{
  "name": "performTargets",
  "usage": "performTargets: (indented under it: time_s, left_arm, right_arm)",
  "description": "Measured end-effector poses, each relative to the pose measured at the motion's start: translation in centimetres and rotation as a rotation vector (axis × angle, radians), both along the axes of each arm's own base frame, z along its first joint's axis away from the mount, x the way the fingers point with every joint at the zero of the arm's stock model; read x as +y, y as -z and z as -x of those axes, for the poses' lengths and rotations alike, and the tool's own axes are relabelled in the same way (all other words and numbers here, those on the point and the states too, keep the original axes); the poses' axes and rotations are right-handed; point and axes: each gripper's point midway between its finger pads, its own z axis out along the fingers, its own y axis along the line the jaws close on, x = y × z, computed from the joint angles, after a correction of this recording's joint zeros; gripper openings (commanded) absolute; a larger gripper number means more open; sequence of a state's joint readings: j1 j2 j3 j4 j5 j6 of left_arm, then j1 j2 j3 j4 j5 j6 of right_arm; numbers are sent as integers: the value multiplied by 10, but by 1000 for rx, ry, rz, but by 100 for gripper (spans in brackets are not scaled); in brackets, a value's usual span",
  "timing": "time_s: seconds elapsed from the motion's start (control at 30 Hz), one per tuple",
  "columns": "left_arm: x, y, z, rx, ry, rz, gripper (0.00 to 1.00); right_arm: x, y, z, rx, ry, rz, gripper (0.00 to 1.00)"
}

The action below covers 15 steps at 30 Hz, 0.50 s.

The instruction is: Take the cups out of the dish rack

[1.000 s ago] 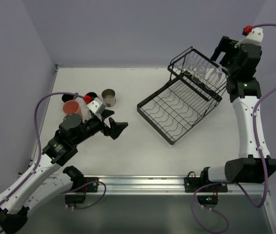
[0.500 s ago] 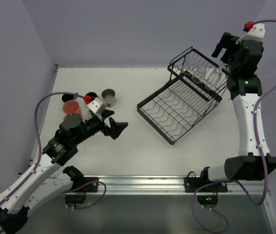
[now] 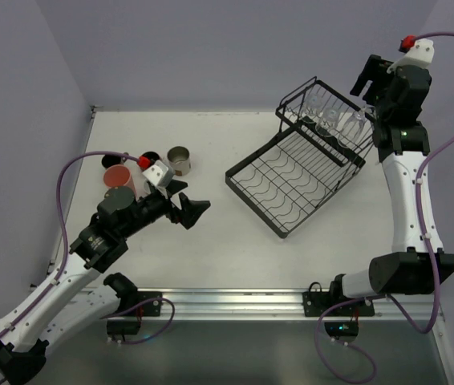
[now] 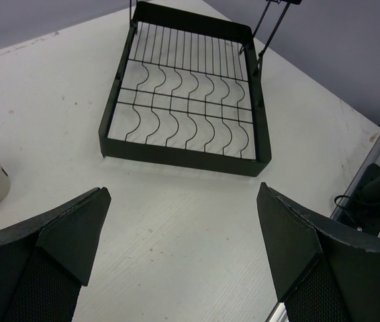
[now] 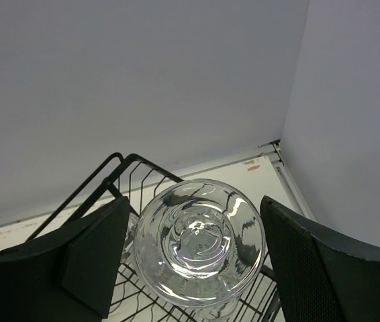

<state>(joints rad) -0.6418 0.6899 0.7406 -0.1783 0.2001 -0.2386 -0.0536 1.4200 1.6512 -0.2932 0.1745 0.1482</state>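
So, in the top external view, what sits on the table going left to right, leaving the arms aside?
orange-red mug → dark mug → cream cup → dish rack

Black wire dish rack (image 3: 299, 180) sits askew on the bench (image 3: 211, 241), clear glasses (image 3: 331, 120) upturned in its raised basket; orange-red cup (image 3: 118, 178), dark mug (image 3: 152, 157) and cream cup (image 3: 180, 160) stand grouped at the left.

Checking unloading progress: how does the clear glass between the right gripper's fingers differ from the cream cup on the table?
The clear glass is transparent and sits in the black wire dish rack's raised basket; the cream cup is opaque and stands on the white table. The right gripper brackets the glass; no gripper is at the cup. Both are round.
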Motion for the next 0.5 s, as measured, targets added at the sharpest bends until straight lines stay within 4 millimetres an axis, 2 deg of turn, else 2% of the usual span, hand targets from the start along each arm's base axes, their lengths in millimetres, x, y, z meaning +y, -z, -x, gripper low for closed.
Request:
performTargets:
  time_s: [0.07,0.33,0.5]
  left_arm:
    - [0,0,0,0,0,0,100]
    - [0,0,0,0,-1,0,100]
    - [0,0,0,0,-2,0,100]
  right_arm:
    - [-1,0,0,1,6,1,80]
    - [-3,0,1,2,17,6,65]
    - [-3,0,1,2,17,5,62]
